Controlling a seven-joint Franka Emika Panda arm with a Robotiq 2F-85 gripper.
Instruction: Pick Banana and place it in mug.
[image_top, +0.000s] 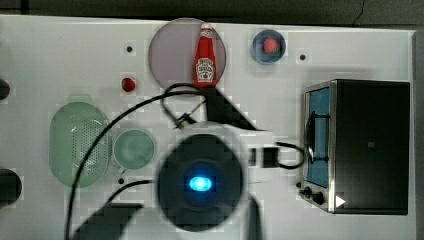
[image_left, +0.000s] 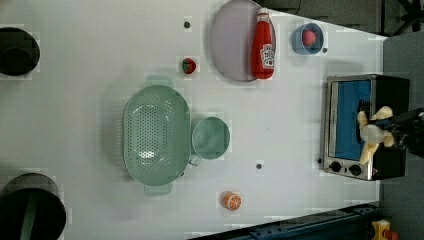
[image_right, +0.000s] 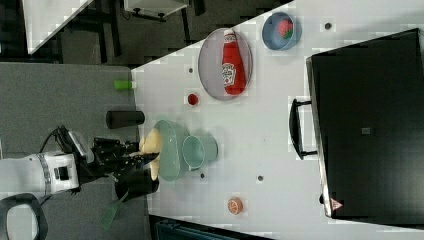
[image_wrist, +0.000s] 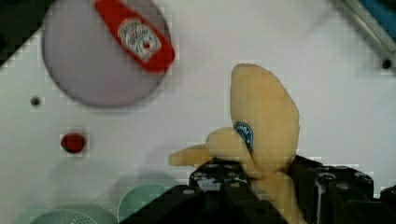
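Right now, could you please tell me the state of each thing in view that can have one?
gripper: shut on the banana, raised off the table.
banana: held, lifted.
mug: upright, empty.
basket: upright, empty.
ketchup bottle: lying on the plate.
blue dish: holding a strawberry.
toaster oven: door shut.

Pale yellow stubby toy banana (image_wrist: 264, 121) lower end hidden between the black gripper (image_wrist: 261, 186) fingers in the wrist view, round mint-green mug (image_wrist: 140, 200) cut off by the frame edge there, arm's blurred dark body (image_top: 200, 182) covering table in the top view.
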